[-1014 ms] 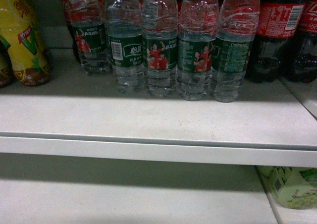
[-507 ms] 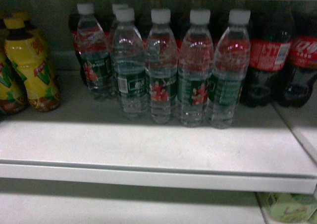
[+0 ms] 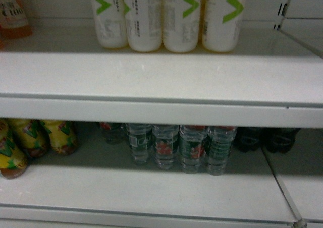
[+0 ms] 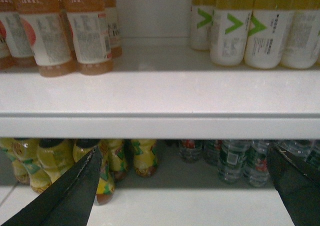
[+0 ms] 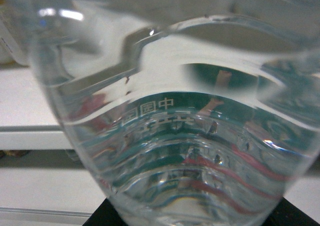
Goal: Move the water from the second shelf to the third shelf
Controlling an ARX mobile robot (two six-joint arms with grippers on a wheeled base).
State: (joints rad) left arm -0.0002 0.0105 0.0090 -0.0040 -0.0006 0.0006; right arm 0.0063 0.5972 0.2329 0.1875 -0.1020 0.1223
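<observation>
A clear ribbed water bottle (image 5: 175,136) with a green label and white characters fills the right wrist view. My right gripper (image 5: 197,217) is shut on it, black jaws showing at both lower corners. More water bottles (image 3: 192,147) stand in a row on the lower shelf (image 3: 151,192), under the upper shelf board (image 3: 151,81). In the left wrist view they are the water bottles (image 4: 232,158) at the lower right. My left gripper (image 4: 183,151) hangs open in front of the lower shelf, nothing between its fingers. Neither gripper shows in the head view.
White bottles with green V marks (image 3: 161,16) line the upper shelf, with orange drink bottles (image 4: 65,31) to their left. Yellow bottles (image 3: 30,142) stand left of the water and dark cola bottles (image 3: 267,137) right. A slotted shelf upright (image 3: 283,8) rises at the right.
The head view has risen: the water row, which filled the frame before, now sits low under the upper shelf board, and the V-marked bottles have come into view.
</observation>
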